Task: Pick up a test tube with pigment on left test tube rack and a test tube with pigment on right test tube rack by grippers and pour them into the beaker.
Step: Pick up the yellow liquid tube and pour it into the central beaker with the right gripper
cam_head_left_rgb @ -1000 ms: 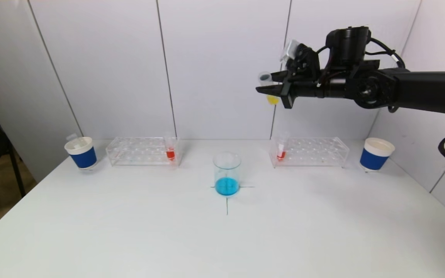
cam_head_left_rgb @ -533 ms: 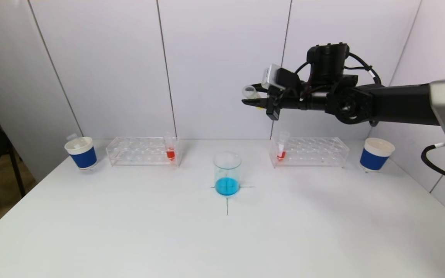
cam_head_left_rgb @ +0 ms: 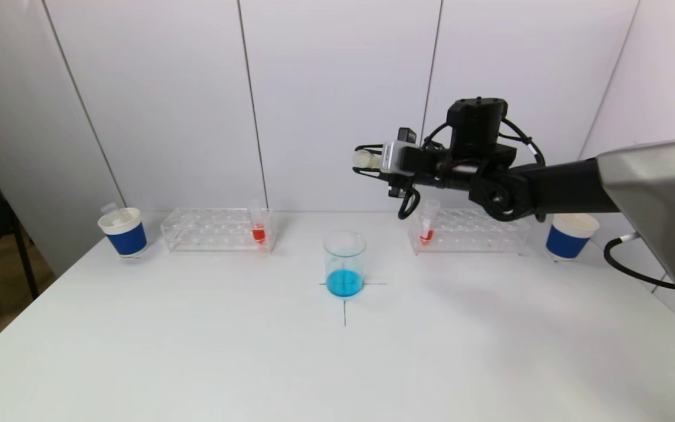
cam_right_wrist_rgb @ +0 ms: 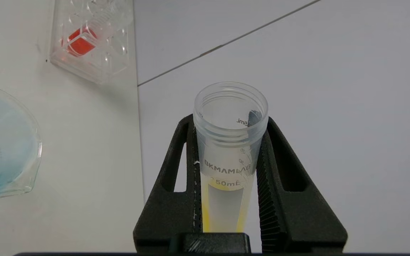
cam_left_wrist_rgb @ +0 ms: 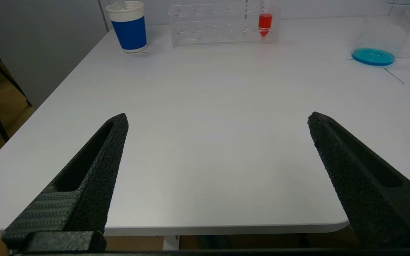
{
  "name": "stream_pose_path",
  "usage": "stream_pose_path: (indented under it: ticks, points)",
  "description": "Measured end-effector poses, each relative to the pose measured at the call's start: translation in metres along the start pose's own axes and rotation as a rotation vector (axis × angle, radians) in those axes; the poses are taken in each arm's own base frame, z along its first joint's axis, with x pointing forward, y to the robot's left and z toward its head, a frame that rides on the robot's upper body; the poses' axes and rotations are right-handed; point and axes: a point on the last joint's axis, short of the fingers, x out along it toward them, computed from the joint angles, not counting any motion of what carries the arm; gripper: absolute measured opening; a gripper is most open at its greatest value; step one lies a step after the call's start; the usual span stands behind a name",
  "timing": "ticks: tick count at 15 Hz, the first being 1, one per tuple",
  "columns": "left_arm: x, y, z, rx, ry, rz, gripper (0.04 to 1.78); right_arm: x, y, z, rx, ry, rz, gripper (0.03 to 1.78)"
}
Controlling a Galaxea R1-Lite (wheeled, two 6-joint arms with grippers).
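Above the middle of the desk, toward its far edge, the right gripper [cam_head_left_rgb: 367, 159] is closed on a test tube [cam_head_left_rgb: 365, 159] of yellow pigment, both fingers [cam_right_wrist_rgb: 272, 170] pressed against its wall below the threaded mouth. A second ago this tube hung nearly upright, higher and farther toward the right edge; it now lies close to horizontal, mouth pointing toward the near edge, and has travelled to just right of the beaker [cam_head_left_rgb: 344, 264] and well above it. The pour therefore appears to be starting, though the yellow liquid sits at the tube's base and none has left the mouth. The beaker stands on a cross mark at the desk's centre and holds blue liquid. The left gripper [cam_left_wrist_rgb: 215, 170] hovers wide open and empty at the near left corner. Along the far edge stand the left rack [cam_head_left_rgb: 215, 230] and right rack [cam_head_left_rgb: 470, 231], each with one red tube, flanked by two blue paper cups [cam_head_left_rgb: 123, 231]. The desk [cam_head_left_rgb: 197, 351] is plain white, backed by pale wall panels [cam_head_left_rgb: 162, 99].
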Motion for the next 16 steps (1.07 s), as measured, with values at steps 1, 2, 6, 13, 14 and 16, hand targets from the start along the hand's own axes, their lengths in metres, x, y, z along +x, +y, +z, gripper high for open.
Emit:
stream_pose_path:
  ticks: [1,2,6,13,14,16]
  points:
    - [0.0,0.0,0.0,0.0,0.0,-0.001,1.76,0.001,0.004,-0.002,-0.022,-0.005,0.0,0.5]
    - [0.0,0.0,0.0,0.0,0.0,-0.001,1.76,0.002,0.009,-0.005,-0.034,-0.004,0.011,0.5]
    - [0.0,0.0,0.0,0.0,0.0,0.0,1.76,0.007,0.024,-0.007,-0.078,-0.027,0.018,0.5]
    - [0.0,0.0,0.0,0.0,0.0,0.0,1.76,0.005,0.061,-0.013,-0.216,-0.082,0.038,0.5]
    - [0.0,0.0,0.0,0.0,0.0,0.0,1.76,0.005,0.064,-0.013,-0.239,-0.086,0.042,0.5]
    - [0.0,0.0,0.0,0.0,0.0,0.0,1.76,0.004,0.068,-0.014,-0.27,-0.108,0.035,0.5]
